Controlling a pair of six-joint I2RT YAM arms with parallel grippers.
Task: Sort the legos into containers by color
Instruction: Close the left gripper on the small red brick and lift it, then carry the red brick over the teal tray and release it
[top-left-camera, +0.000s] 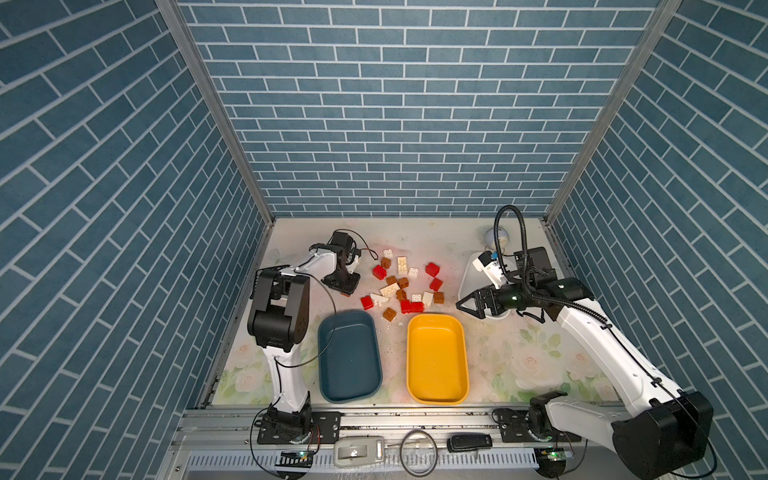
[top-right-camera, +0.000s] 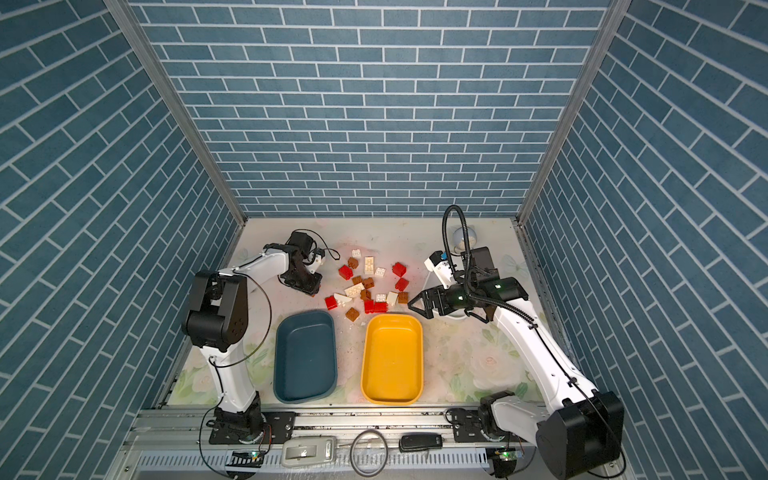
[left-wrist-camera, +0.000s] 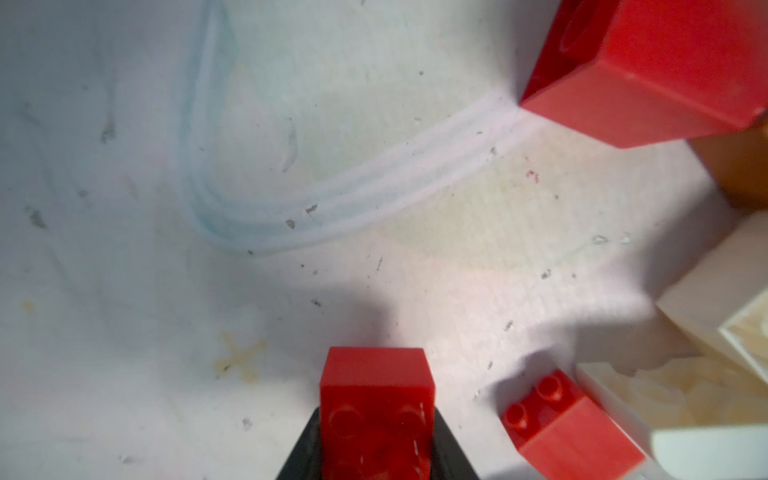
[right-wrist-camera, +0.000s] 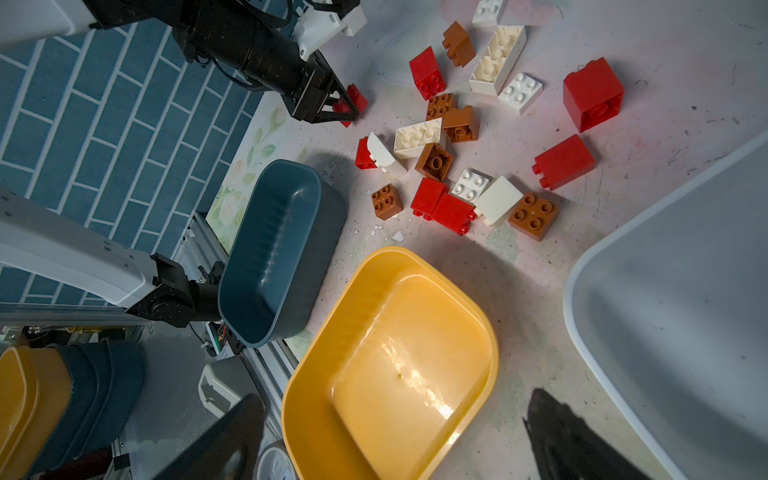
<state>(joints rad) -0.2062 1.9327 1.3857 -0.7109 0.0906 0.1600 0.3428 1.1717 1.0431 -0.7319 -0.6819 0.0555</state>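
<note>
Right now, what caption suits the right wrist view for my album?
Left gripper pinches a red brick beside scattered legos; blue tray and yellow tray sit empty.

About twenty small studded plastic bricks (top-left-camera: 405, 286) in red, cream-white and brown lie scattered on the table, just behind a dark teal rounded plastic tray (top-left-camera: 349, 357) and a matching yellow tray (top-left-camera: 436, 357), which sit empty side by side. A white tray (right-wrist-camera: 673, 299) lies right of the heap; what shows of it looks empty. One red square brick (left-wrist-camera: 376, 399) sits clamped in the left gripper (right-wrist-camera: 347, 106) at the heap's left edge.
</note>
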